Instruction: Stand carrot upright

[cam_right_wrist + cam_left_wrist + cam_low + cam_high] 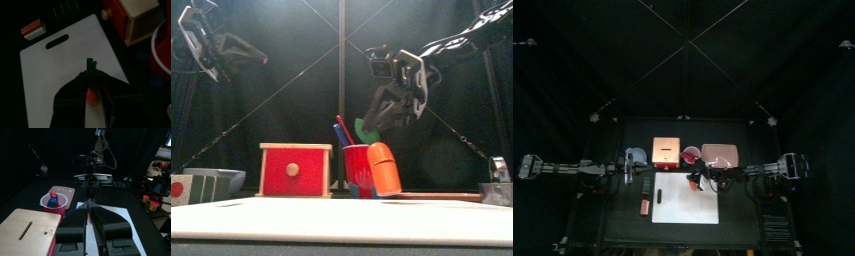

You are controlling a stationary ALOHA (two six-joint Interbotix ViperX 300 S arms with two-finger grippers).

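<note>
The carrot (91, 95) shows as an orange body between my right gripper's (90, 75) jaws, which are shut on it. Its green stem pokes out past the fingertips, over the white sheet (60, 65). In the front view the carrot (382, 170) stands nearly upright with the green end up, just in front of the red cup (354, 172). I cannot tell whether its base touches the sheet (331, 220). From above, the right gripper (700, 176) is over the sheet's far edge. My left gripper (87, 210) is shut on nothing and held off to the left (633, 170).
A red box (294, 170) with a slotted wooden top (27, 230) stands behind the sheet, left of the cup (55, 202). A small reddish-brown block (644, 207) lies left of the sheet (687, 203). A pale square thing (720, 154) sits at the back right.
</note>
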